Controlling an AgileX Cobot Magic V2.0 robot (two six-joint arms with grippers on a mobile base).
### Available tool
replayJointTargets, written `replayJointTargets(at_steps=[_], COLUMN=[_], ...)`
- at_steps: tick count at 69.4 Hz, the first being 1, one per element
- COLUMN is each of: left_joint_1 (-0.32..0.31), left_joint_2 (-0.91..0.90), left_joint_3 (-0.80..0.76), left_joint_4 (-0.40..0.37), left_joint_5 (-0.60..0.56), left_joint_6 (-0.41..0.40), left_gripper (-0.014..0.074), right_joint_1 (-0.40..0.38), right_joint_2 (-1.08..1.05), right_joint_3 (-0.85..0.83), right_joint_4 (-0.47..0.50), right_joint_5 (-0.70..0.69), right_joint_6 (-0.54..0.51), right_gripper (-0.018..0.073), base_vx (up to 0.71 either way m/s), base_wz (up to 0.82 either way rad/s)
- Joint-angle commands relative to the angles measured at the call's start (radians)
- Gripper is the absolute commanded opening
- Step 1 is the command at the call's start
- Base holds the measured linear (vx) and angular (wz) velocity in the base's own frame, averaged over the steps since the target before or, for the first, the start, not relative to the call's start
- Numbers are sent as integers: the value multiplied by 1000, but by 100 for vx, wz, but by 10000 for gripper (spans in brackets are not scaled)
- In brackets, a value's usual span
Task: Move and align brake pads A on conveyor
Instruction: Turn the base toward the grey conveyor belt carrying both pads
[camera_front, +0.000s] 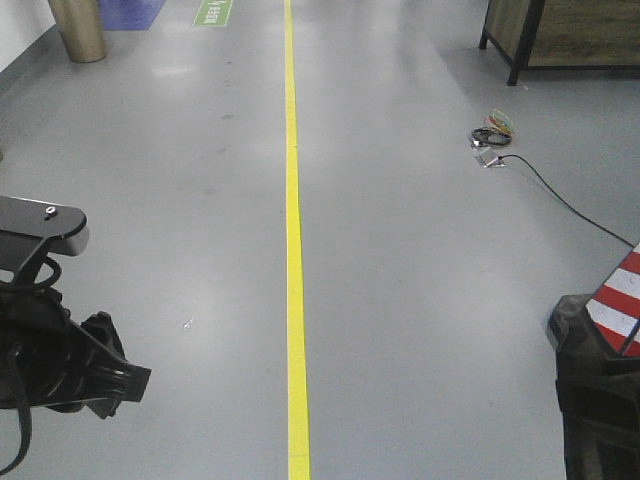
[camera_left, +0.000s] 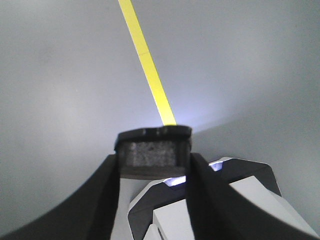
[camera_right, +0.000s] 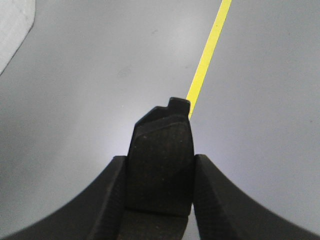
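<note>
Brake pads, flat dark grey, sit pinched in both hands: left hand (camera_left: 154, 155) grips one pad (camera_left: 153, 152), right hand (camera_right: 159, 172) another (camera_right: 160, 165), above grey floor (camera_front: 400, 300); conveyor unseen. Judged: carrying; next, find the belt.

The floor (camera_front: 400, 300) is smooth grey with a dull sheen; each brake pad (camera_right: 160, 170) looks matt, grainy dark; the cabinet (camera_front: 570, 30) is wood.

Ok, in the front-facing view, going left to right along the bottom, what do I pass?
Left arm's black claw → yellow floor line → red-and-white striped piece above dark gear at the right edge.
</note>
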Motion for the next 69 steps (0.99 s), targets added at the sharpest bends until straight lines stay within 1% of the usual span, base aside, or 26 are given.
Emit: replayJointTargets(at_steps=[1, 18, 33, 49, 69], left_joint_1=[-4, -4, -4, -4, -4], left_joint_2=[-18, -18, -18, -18, -18], left_joint_3=[-29, -29, -29, -29, -29], left_joint_4=[5, 5, 5, 5, 5], left_joint_5=[-47, -47, -47, -47, -47], left_joint_6=[-1, -1, -1, -1, -1], left_gripper=[-6, -6, -6, -6, -6], right_joint_1=[-1, -1, -1, -1, -1], right_joint_2=[0, 0, 0, 0, 0], right_joint_3=[-28, -28, -28, -28, -28], right_joint_4=[3, 3, 2, 2, 3], right_joint_5=[-67, -68, -68, -68, -68], right_joint_6=[-9, -9, -9, -9, -9], right_gripper=[-10, -10, -10, -10, -10], base_vx=[38, 35, 30, 26, 23], base_wz=[-2, -11, -37, -66, -86])
